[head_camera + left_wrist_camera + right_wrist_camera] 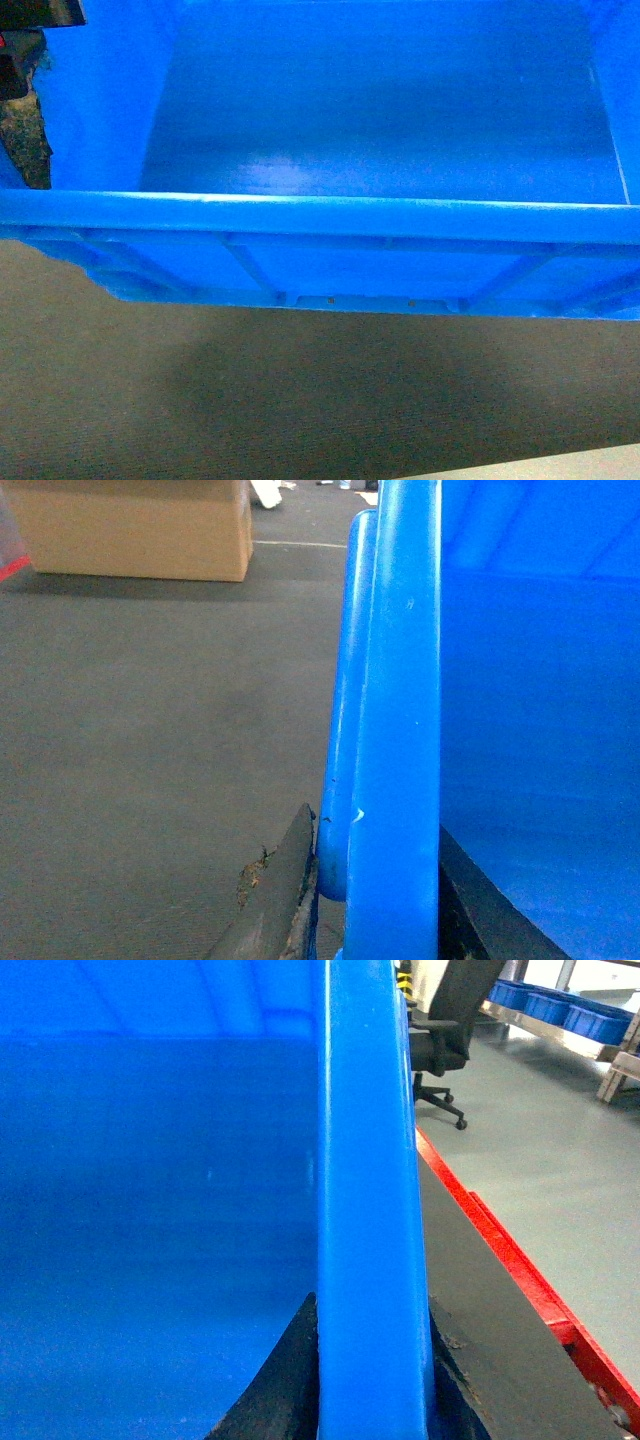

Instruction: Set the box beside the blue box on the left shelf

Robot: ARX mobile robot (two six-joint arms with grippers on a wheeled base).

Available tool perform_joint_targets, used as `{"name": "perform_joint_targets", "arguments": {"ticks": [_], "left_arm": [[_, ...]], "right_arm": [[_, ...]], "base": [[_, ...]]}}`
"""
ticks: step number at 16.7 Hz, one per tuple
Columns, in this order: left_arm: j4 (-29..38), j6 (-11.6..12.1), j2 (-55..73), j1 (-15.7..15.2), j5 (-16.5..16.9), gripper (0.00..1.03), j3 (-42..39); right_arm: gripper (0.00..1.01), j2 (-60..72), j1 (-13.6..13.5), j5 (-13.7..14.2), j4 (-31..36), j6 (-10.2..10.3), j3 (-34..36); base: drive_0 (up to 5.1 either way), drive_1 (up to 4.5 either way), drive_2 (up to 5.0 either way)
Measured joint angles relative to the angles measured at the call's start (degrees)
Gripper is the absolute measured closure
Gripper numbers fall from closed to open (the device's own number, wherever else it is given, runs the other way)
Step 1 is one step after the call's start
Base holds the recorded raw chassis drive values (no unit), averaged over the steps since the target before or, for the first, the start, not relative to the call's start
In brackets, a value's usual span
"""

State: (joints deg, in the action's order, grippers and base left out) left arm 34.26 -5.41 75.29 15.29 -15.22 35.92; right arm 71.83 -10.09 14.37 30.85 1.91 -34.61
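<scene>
I am holding the box (380, 130) up over dark carpet (300, 400) — my left gripper (375, 900) is pinching its left rim, my right gripper (370, 1380) its right rim. No writing is showing on the box or the cardboard carton (140, 530).

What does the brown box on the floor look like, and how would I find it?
Start at the big blue crate that fills the right of the left wrist view, and follow its thick rim up. Then look left across the dark grey floor to the top corner: the cardboard box sits there. It is the only plain tan thing among all the blue and grey.
</scene>
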Motion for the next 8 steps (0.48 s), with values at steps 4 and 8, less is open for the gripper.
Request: {"name": "perform_joint_targets", "arguments": {"ticks": [4, 8], "left_arm": [[0.0, 0.0, 0.0, 0.0, 0.1, 0.84, 0.0], [0.0, 0.0, 0.0, 0.0, 0.0, 0.84, 0.0]], "right_arm": [[0.79, 0.0, 0.0, 0.0, 0.0, 0.0, 0.0], [0.79, 0.0, 0.0, 0.0, 0.0, 0.0, 0.0]], "base": [[-1.6, -1.6, -1.6], [-1.6, -1.64, -1.6]]}}
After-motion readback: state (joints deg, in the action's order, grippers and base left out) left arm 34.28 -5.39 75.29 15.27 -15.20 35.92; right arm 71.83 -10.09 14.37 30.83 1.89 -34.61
